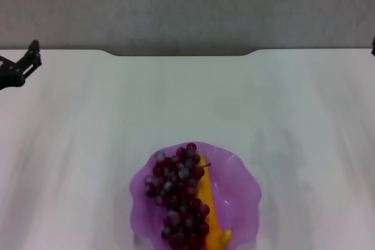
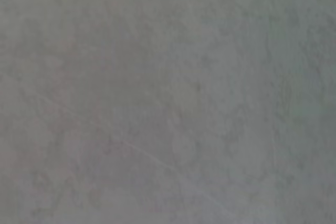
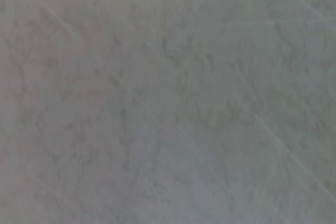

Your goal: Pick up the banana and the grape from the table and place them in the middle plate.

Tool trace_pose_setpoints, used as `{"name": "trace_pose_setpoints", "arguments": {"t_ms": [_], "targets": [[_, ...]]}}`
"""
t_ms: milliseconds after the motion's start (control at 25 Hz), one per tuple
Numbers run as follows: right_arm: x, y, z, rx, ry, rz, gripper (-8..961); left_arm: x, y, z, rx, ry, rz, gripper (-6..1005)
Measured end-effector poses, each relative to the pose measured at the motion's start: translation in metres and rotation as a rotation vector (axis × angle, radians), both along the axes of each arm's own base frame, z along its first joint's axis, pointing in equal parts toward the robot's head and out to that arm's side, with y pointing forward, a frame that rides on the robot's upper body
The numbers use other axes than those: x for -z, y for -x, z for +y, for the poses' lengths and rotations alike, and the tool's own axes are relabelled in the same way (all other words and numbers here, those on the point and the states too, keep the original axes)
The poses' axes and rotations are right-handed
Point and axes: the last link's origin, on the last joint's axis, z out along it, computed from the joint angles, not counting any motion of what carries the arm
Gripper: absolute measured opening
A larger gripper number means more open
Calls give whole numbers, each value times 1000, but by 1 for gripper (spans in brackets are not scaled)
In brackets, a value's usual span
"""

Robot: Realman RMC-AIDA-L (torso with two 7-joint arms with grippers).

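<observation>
The banana (image 1: pixel 209 206) and grapes (image 1: pixel 179 194) lie together in the purple plate (image 1: pixel 243 194) on the worktop (image 1: pixel 88 144). The left end effector (image 1: pixel 29 57) sits far left, empty; its opening is unclear. The right one is barely visible.

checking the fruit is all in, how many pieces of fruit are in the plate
2, both in the middle plate: the grape bunch on the robot's left side, the banana against it on the right, partly covered. Anything under the bunch would be hidden.
</observation>
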Motion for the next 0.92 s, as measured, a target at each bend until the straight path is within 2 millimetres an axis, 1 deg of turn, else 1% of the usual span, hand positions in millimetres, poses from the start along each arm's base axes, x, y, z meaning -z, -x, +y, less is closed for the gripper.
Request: {"name": "trace_pose_setpoints", "arguments": {"t_ms": [280, 360, 600, 760, 920], "targets": [[0, -1, 0, 1, 1, -13, 649, 4, -4, 4, -1, 8, 2, 877], [0, -2, 0, 3, 1, -13, 732, 5, -5, 5, -4, 15, 2, 877], [-2, -3, 1, 7, -7, -12, 854, 9, -12, 9, 10, 29, -9, 877], [-2, -3, 1, 7, -6, -11, 881, 10, -15, 11, 12, 35, -40, 877], [-1, -1, 1, 2, -4, -12, 881, 10, -16, 11, 13, 38, -53, 877]]}}
